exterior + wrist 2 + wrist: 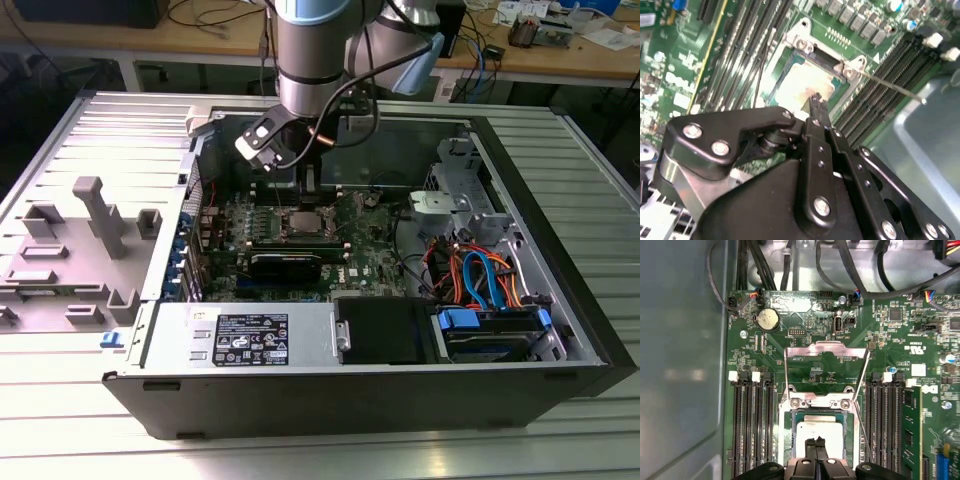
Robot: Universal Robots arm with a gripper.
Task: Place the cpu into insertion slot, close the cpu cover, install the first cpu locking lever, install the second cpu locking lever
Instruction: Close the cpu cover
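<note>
The cpu (821, 431), a silvery-grey square chip, lies flat in the insertion slot (799, 416) on the green motherboard; the second wrist view shows the cpu (802, 82) the same way. The cpu cover (825, 346), a thin metal frame with a large window, stands swung up from its hinge at the slot's far edge. My gripper (815, 442) is shut, its black fingertips pressed together right over the chip's top, touching it or just above it. A thin locking lever (892, 87) sticks out unlatched beside the slot. In the exterior view the gripper (305, 195) hangs over the slot (300, 222).
Long black memory slots (752, 425) run on both sides of the socket, with more memory slots (885, 425) opposite. Black cables (840, 270) cross behind the board. In the open case, a drive cage (470, 200) and orange and blue cables (480, 280) sit on the exterior view's right.
</note>
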